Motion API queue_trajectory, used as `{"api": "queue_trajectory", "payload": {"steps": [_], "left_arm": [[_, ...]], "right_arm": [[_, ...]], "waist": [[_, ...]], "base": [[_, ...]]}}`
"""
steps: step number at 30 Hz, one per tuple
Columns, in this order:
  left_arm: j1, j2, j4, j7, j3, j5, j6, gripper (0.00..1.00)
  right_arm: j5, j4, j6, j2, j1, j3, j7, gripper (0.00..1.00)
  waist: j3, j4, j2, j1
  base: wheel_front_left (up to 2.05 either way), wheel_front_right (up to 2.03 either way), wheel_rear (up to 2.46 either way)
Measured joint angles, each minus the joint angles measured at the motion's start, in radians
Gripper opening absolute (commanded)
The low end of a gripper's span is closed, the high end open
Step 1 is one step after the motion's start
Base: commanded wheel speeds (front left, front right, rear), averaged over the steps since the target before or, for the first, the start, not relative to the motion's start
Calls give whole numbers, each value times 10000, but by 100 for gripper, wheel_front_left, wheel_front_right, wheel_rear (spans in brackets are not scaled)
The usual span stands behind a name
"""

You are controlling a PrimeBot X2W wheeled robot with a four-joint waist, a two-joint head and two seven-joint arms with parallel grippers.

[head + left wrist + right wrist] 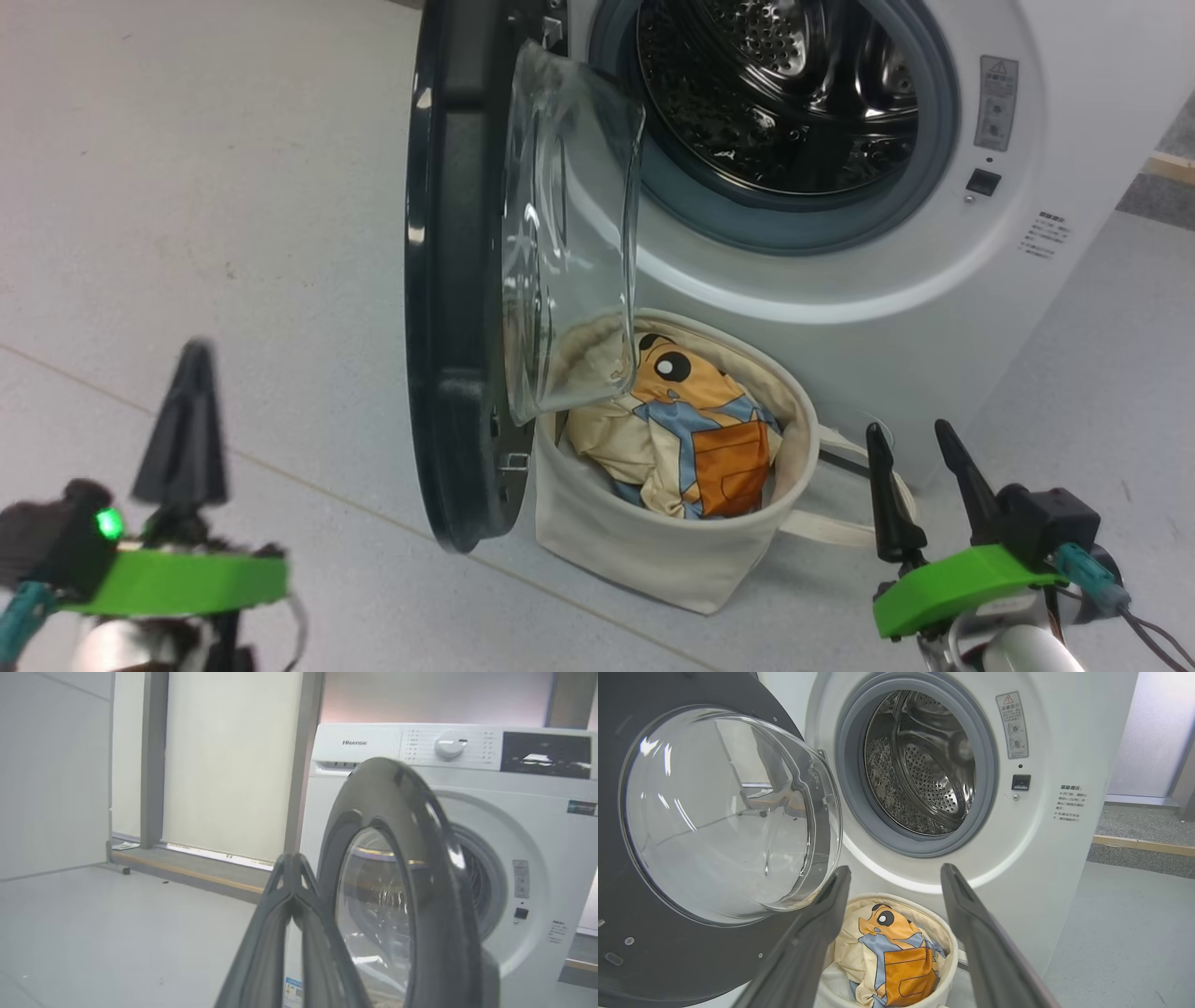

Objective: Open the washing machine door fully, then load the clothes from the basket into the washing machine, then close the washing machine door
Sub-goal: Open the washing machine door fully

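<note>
Clothes [691, 439] are being carried in the basket [644, 551], at six o'clock below the washing machine [934, 308] drum mouth. Its washing machine door [457, 280] is being seen swung open at nine o'clock. Left gripper [194, 350] is being seen clenched, empty; right gripper [907, 429] released, near the basket.

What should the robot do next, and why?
Probably swing the door wider first. It stands only partly open, and its glass bowl hangs over the basket, covering part of the clothes that must come out.
</note>
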Motion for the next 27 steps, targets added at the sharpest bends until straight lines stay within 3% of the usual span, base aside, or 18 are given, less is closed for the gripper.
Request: {"api": "queue_trajectory", "payload": {"steps": [6, 11, 18, 23, 27], "left_arm": [[-32, -303, -2320, -61, -1471, -35, 0, 0], [-34, -418, -2439, -61, -2823, -19, 0, 0], [-43, -460, -593, -58, -4132, 19, 0, 0], [-169, -456, 1611, -58, -3695, -130, 209, 0], [-420, -435, 2406, -58, -3281, -257, 318, 0]], "right_arm": [[17, -71, 0, 63, 0, 12, 0, 100], [29, -75, 0, 81, -1, 21, 0, 100], [75, -63, 0, 84, -8, 42, 0, 100], [102, -2, 0, 79, -11, 23, 0, 100], [102, 2, 0, 67, -14, 8, 0, 100]], "waist": [[-50, -37, 0, 0], [-48, -174, 0, 0], [-3, -640, 0, 0], [66, -955, 0, 0], [112, -977, 0, 0]], "base": [[0, 0, 0], [0, 0, 0], [0, 0, 0], [0, 0, 0], [0, 0, 0]]}}
